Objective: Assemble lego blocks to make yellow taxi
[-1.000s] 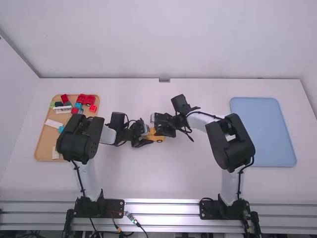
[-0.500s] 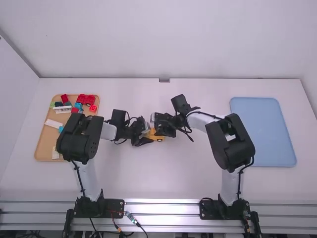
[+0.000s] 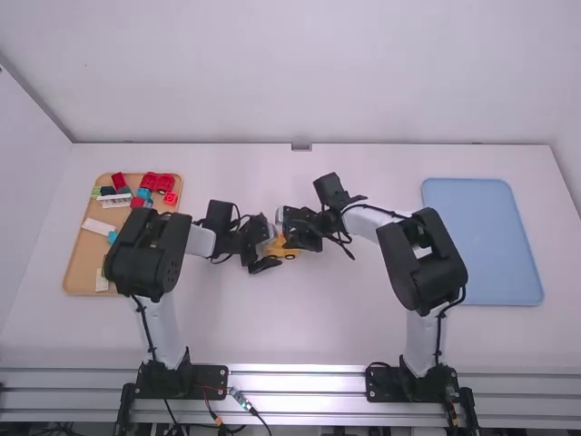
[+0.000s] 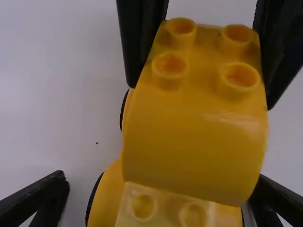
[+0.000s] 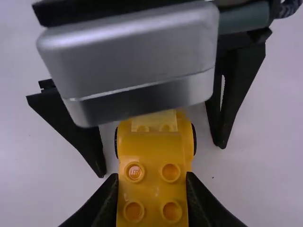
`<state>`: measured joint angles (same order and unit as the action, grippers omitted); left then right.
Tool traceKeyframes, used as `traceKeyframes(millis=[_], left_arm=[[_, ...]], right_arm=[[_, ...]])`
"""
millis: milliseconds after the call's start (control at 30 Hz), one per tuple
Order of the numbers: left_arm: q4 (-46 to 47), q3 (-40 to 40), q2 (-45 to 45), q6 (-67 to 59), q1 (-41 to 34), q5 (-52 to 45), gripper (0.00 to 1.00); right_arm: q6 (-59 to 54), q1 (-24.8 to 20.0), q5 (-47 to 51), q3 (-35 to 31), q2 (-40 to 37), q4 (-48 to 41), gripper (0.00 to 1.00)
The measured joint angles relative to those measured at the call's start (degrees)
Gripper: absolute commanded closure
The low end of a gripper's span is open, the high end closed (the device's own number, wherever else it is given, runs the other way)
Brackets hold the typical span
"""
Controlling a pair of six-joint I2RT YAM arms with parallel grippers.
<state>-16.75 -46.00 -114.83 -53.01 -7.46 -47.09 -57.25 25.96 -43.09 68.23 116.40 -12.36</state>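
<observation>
Though the left arm (image 3: 143, 256) overhangs the tan tray (image 3: 76, 274), red blocks (image 3: 159, 183) (several) show.

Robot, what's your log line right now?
right tool: shut on studded yellow block | left tool: open around wheeled base | pale block: on base | red blocks: in tan tray

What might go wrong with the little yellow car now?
The right claw is squeezing the curved yellow block on top, so if it moves off without letting go, it might pull that block loose. The left claw is open around the car, so it may bump or twist it when it closes.
</observation>
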Motion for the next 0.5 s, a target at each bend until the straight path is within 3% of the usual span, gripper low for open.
traceKeyframes(millis=[267, 500], left_arm=[[0.9, 0.0, 1.7, -4.7, -0.1, 2.3, 0.01], [1.6, 0.3, 1.8, -10.5, 1.0, -2.5, 0.01]], right_arm=[[-0.2, -1.0, -1.0, 0.0, 0.0, 0.0, 1.0], [-2.6, -1.1, -3.3, 0.0, 0.0, -1.4, 1.0]])
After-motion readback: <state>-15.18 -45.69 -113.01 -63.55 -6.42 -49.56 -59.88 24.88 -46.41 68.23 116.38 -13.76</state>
